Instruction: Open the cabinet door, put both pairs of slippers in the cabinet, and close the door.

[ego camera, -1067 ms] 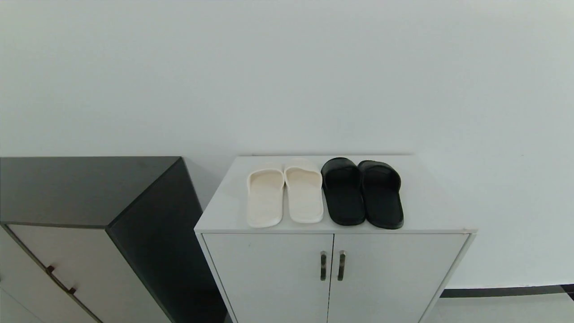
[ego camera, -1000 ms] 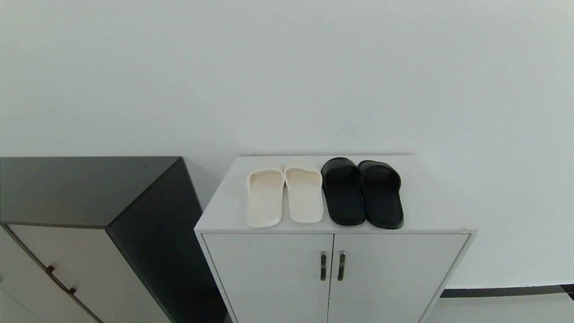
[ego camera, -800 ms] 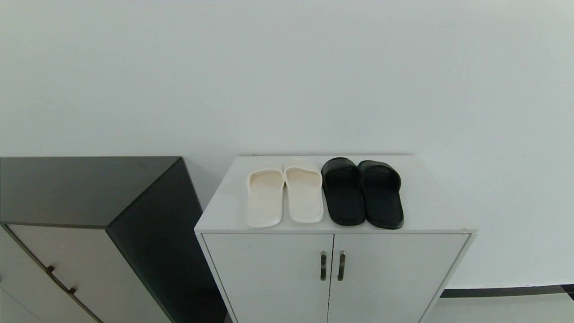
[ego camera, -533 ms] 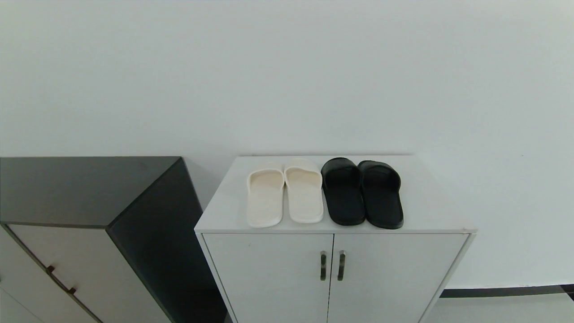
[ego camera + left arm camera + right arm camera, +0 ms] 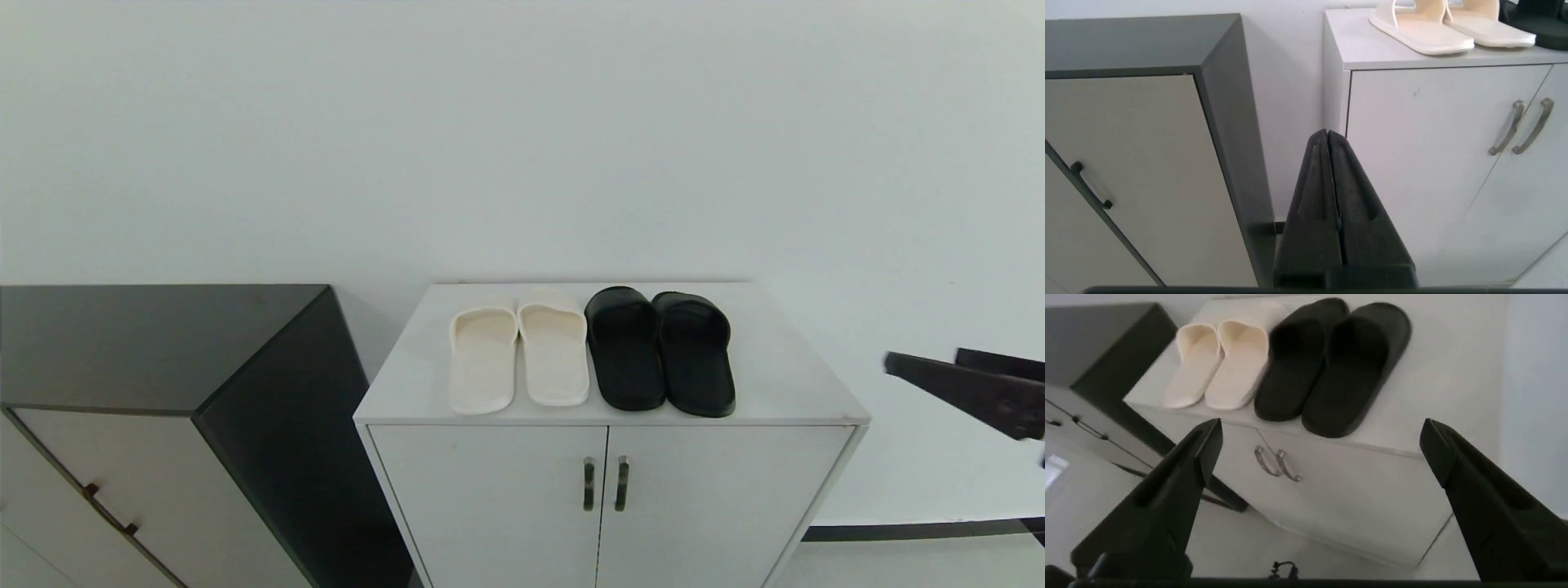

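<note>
Atop closed cabinet (image 5: 490, 506) we see cream pair (image 5: 522, 359), black pair (image 5: 661, 355) untouched. Right gripper (image 5: 923, 358), jaws wide, just swings into view beside it; left gripper (image 5: 1327, 139) pressed shut, empty. We judge door-opening starts.

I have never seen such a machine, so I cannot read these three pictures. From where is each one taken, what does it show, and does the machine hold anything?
It is a robot with two arms. Each arm ends in a gripper, a clamp with two fingers.

The wide picture comes from a camera on the robot's head. It looks at a white cabinet with both doors shut. On top lie white slippers and black slippers, side by side. A dark cabinet stands to its left.

The other two pictures come from cameras on the wrists. The left gripper is shut and holds nothing; it faces the gap between the two cabinets. The right gripper is open and empty, in the air near the white cabinet's right side.
</note>
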